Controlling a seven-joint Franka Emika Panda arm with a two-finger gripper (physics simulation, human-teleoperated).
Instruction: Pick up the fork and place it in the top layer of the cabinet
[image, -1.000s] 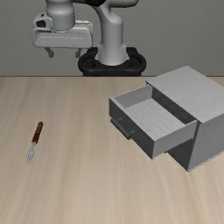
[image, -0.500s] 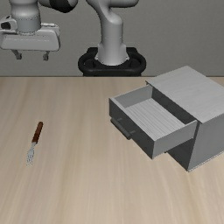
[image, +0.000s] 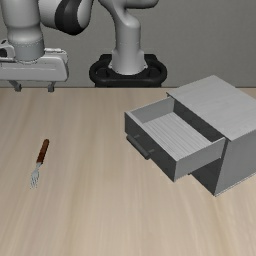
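A fork point(image: 40, 163) with a brown handle and silver tines lies flat on the wooden table at the exterior view's left, tines pointing toward the lower edge. My gripper point(image: 33, 88) hangs well above the table at the upper left, up and slightly left of the fork, fingers pointing down and apart with nothing between them. The grey cabinet point(image: 225, 130) stands at the right, and its top drawer point(image: 175, 140) is pulled out toward the left, showing a bare interior.
The robot base point(image: 128, 70) sits on its black mount at the far middle of the table. A wide stretch of bare wood separates the fork from the cabinet. The drawer front with its dark handle point(image: 143, 152) juts toward the centre.
The gripper has swung leftward across the exterior view and come lower, from near the top centre-left to a spot above the fork's side of the table. Fork and cabinet have stayed put.
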